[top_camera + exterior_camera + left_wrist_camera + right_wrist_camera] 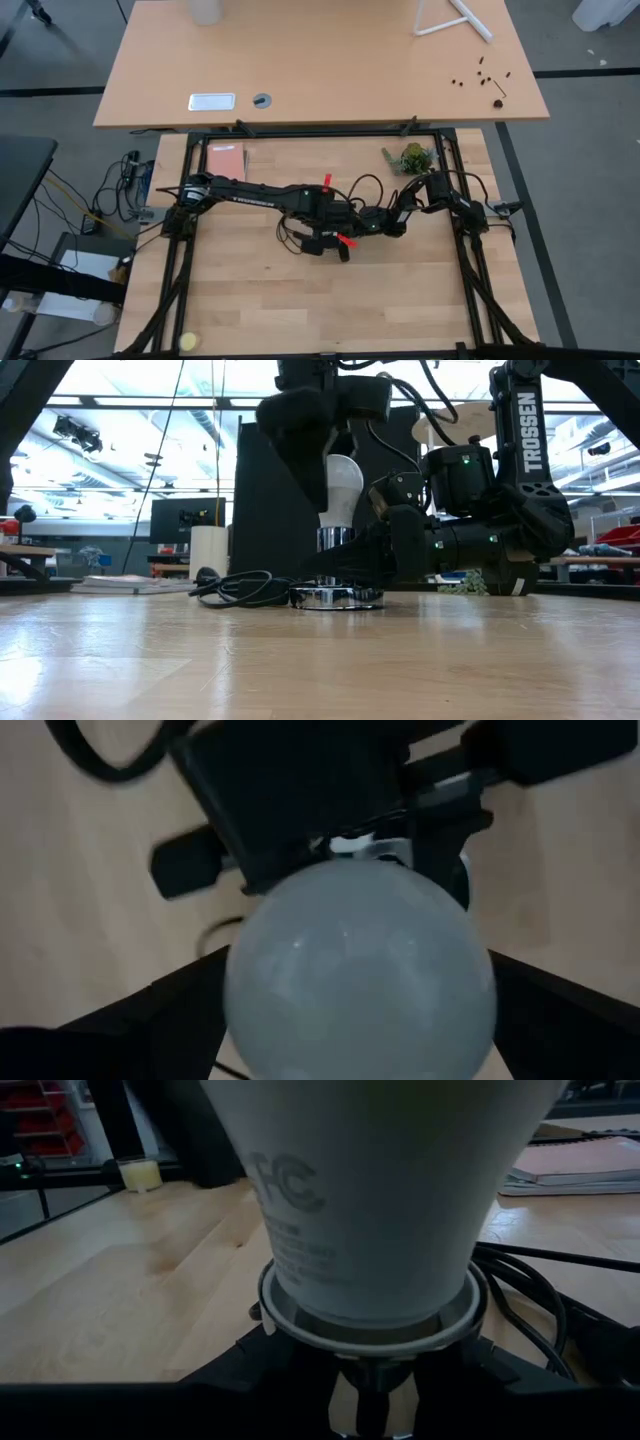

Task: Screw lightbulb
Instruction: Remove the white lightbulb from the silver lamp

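Observation:
The white lightbulb stands upright, its narrow end down in the silvery socket. The socket rises from a round disc that lies on the table. My left gripper comes down from above and is open. One finger stands on each side of the bulb's dome; I cannot tell whether they touch it. My right gripper lies level just above the table and is shut on the socket below the bulb. My right gripper pinches the socket's metal neck between its two fingers, just under the rim that the bulb sits in. The fingers come in level from the table's right side. The socket stands upright with its disc on the table.
A black cord coils on the table beside the disc. Near the far edge lie a pink notebook and a small green plant. A small clear cup with something yellow in it sits at the near left corner. Black frame rails border the table.

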Controlling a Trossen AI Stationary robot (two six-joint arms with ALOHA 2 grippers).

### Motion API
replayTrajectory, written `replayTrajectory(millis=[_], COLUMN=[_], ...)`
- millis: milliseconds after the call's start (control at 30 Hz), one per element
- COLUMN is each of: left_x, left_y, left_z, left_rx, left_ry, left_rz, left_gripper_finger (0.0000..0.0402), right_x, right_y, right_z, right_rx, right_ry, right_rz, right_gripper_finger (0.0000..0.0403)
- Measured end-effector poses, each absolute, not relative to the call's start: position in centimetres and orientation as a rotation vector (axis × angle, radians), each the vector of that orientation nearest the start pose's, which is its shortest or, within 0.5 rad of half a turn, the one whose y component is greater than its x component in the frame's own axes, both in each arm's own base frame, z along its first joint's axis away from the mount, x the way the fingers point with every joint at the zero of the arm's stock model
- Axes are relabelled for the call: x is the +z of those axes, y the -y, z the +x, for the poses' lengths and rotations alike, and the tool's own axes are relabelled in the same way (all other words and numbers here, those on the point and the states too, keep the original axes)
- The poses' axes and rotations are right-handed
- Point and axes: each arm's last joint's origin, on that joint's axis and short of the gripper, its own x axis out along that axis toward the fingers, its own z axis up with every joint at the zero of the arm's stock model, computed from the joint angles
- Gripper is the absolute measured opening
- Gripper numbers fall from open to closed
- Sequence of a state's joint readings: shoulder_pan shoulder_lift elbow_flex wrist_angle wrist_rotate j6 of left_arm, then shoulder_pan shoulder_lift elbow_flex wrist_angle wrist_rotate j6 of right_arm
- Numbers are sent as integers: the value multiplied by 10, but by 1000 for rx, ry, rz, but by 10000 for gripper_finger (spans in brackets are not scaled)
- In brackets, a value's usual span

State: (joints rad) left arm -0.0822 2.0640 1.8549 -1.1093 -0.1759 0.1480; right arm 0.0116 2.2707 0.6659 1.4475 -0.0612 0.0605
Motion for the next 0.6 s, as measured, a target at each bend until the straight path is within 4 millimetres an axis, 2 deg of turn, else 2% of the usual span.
replayTrajectory(millis=[367,600], left_x=[251,251], left_y=[28,28], left_z=[420,419], left_rx=[-331,-466], left_ry=[-1308,-1293], left_rz=[749,912], left_gripper_finger=[387,386], right_x=[43,43], right_y=[-6,-6], right_z=[337,337], right_rx=[69,71], right_ry=[-159,-159], right_rz=[61,59], right_gripper_finger=[182,182])
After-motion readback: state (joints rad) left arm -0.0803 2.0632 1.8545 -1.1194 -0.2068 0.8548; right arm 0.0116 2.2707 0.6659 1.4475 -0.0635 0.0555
